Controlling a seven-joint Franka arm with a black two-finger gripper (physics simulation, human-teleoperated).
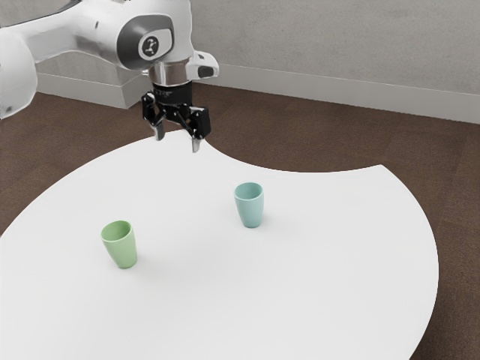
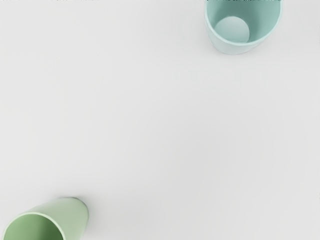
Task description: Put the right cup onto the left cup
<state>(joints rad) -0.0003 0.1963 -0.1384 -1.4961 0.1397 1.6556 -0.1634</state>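
Observation:
My gripper (image 1: 177, 144) hangs above the far edge of the table in the exterior view, its two fingers apart with nothing between them. A teal cup (image 1: 251, 207) stands upright toward the exterior view's right, lower than the gripper. The green cup (image 1: 121, 246) is upright nearer the exterior view's left and front. From the wrist camera I look down into the teal cup (image 2: 235, 48), which appears hollow, and at the green cup (image 2: 75, 215), partly cut off. Neither cup touches the gripper or the other cup.
Both cups share a white table (image 1: 300, 285) with a curved edge and an inward notch at its far side. A wide stretch of tabletop separates them. Beyond are a brown floor (image 1: 322, 135) and a grey wall (image 1: 337, 45).

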